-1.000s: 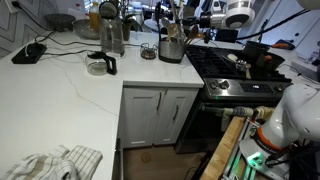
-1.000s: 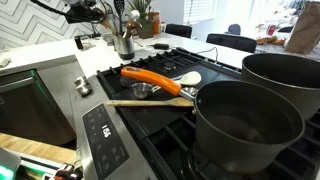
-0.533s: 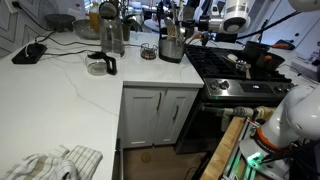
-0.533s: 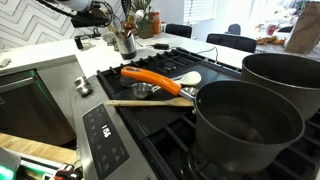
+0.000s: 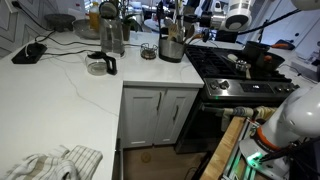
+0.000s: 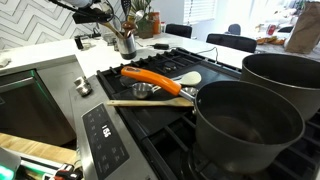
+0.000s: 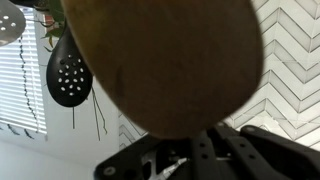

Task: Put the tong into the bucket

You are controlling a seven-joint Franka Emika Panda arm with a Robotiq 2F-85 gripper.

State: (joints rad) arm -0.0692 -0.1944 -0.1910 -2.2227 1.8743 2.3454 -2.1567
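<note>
Tong first: slim bare steel, so I'd judge it light, stiff and slick, with two springy arms that want to splay. The best hold looks to be across both arms near the middle, pinched together so it can't swivel. Where is it? I can't single it out. At this size it's lost among the utensil handles (image 5: 168,20) sticking up out of the bucket (image 5: 172,48), so it may be in there. The bucket stands on the bench (image 5: 80,80), at the stove (image 5: 235,70) end.

The fingers (image 6: 96,13) hover just above the bucket, close to those handles. They're nearly shut, but whether they hold anything, I cannot tell. The wrist view is filled by a big brown wooden spoon bowl (image 7: 160,60), with a black slotted spoon (image 7: 68,75) alongside. A small wire stand (image 5: 148,51) sits just beside the bucket, and a jug (image 5: 111,35) stands beyond that.
</note>
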